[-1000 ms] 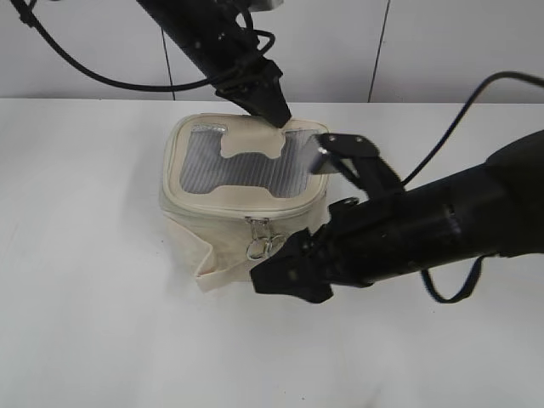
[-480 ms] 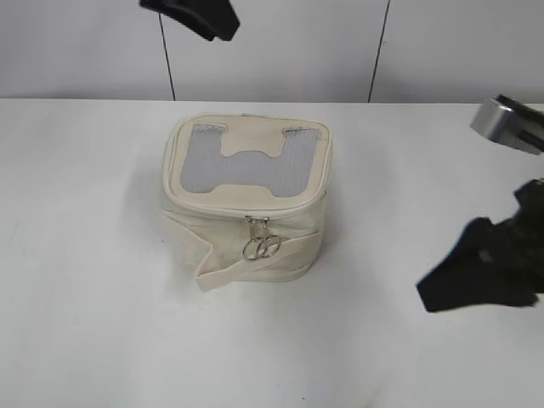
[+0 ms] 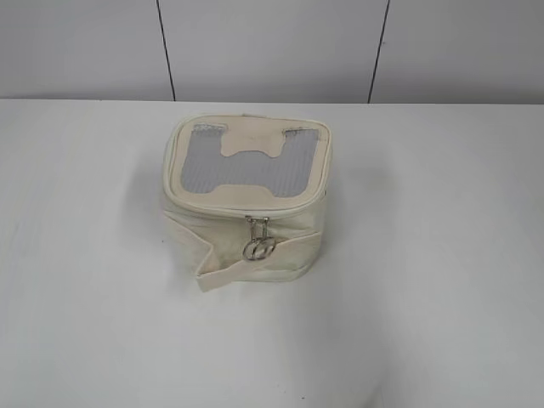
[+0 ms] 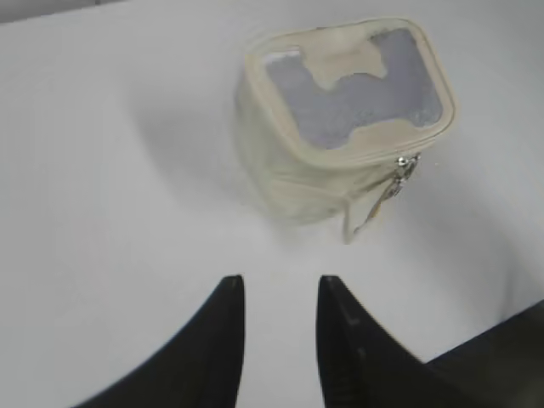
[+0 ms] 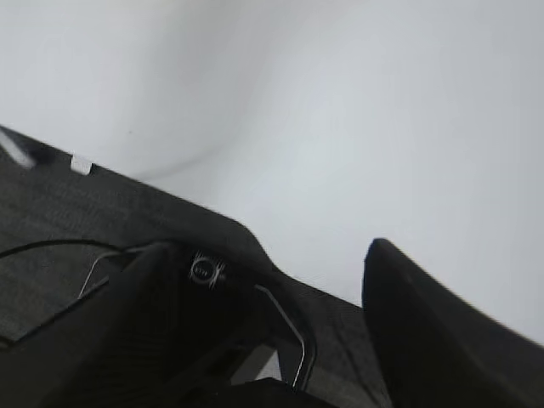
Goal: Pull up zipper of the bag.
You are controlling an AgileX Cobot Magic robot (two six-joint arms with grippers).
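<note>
The cream-white bag stands alone on the white table, lid shut flat, with its grey mesh window and bone-shaped patch facing up. The zipper runs round the lid's rim. Its two silver sliders sit together at the front middle, and the ring pulls hang below them. Neither arm shows in the exterior view. In the left wrist view the bag lies far ahead at upper right, and my left gripper is open and empty over bare table. My right gripper is open and empty, and the bag is out of that view.
The strap band's loose end sticks out at the bag's front left. In the right wrist view a black surface with thin cables lies beyond the white table's edge. A grey panelled wall stands behind the table.
A second ago the left gripper was on the lid's back edge and the right arm was at the bag's front right. Both arms have pulled away out of the exterior view. The bag stays put.
</note>
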